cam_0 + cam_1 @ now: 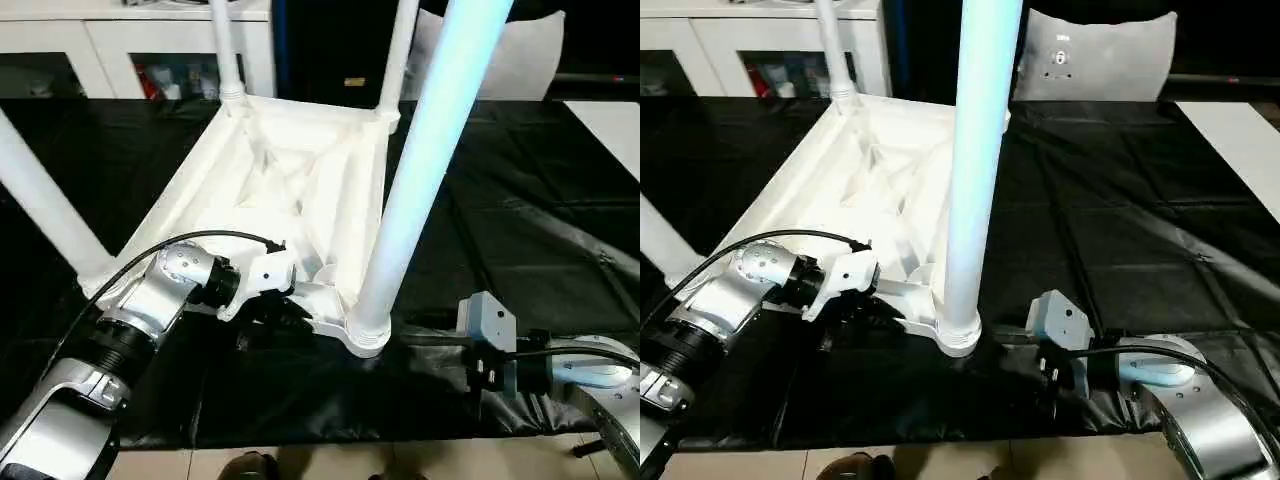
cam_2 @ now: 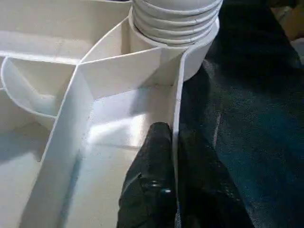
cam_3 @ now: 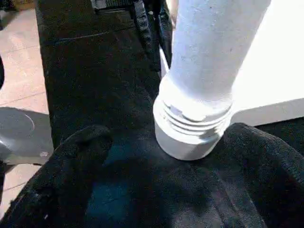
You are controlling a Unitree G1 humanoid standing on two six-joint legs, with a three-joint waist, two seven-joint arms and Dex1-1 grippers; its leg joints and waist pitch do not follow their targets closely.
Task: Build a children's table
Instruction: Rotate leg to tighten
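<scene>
We are looking down on the black sheet-covered worktop [image 1: 520, 230], where the all-white plastic children's table [image 1: 300, 180] is lying upside down, ribbed underside facing up, reaching from the worktop's far edge to near its front edge. Four long tapered round white legs are standing up from the corner sockets. The nearest leg [image 1: 425, 160] is rising from the socket at the front corner closest to us, its threaded collar [image 3: 192, 118] sitting in the round socket with several thread ridges showing above the rim. Two far legs [image 1: 225, 50] are standing by the worktop's far edge, and a fourth leg [image 1: 45, 205] is leaning out toward the worktop's left edge.

Our left end effector [image 1: 268, 318] is closing on the thin side wall [image 2: 176, 109] of the tabletop, just beside the near corner socket. In the left wrist view one black finger [image 2: 154, 161] is lying inside the rim against the white wall, the other outside over the black sheet, so the wall is being pinched between them.

Our right end effector [image 3: 161, 190] is sitting low by the worktop's front edge, to the right of the nearest leg. Its black fingers [image 3: 76, 161] are spread wide just short of the threaded collar, gripping nothing.

Beyond the worktop's far edge, white cabinets [image 1: 110, 45] are standing.
</scene>
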